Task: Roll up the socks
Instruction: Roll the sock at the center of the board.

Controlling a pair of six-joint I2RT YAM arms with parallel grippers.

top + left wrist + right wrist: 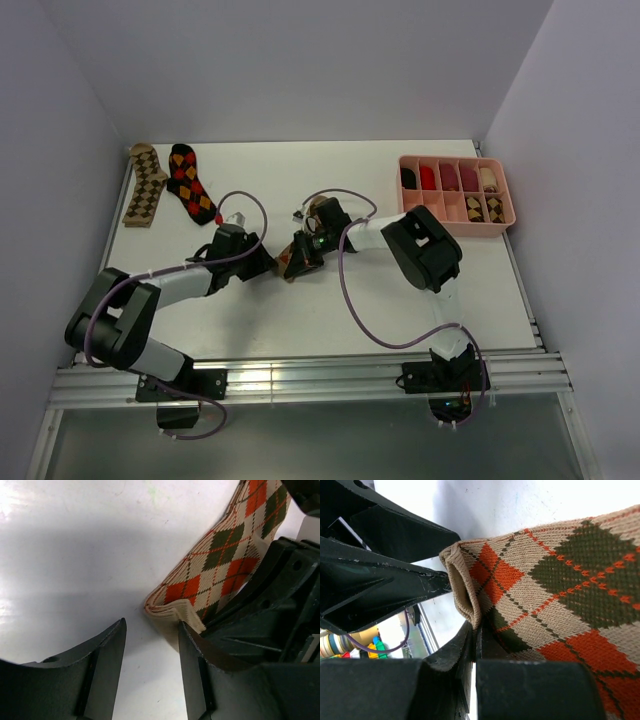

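**Top view:** Both arms are meeting mid-counter. The left gripper and right gripper are sitting just beside each other. The beige-brown-orange argyle fabric sock is lying bunched between them, mostly hidden. Gripper states are not readable from this angle. The tan-brown-cream argyle sock and black-red-orange argyle sock are lying flat, side by side, at the far-L corner, well apart from the arms. A pink plastic divided tray is sitting at far R, holding rolled socks.

**L wrist view:** The left gripper is showing its fingers standing apart, w/ the sock's cuff corner between them. The beige-brown-orange argyle fabric sock is lying on the counter, its folded cuff corner reaching the tip of one finger. The right gripper's black body is covering the sock's R edge.

**R wrist view:** The right gripper is showing its fingers pressing nearly together, appearing clamped on the sock's lower edge by the cuff. The sock is stretching off to the R. Its open cuff mouth is facing the left gripper's fingers, w/ one tip touching the cuff.
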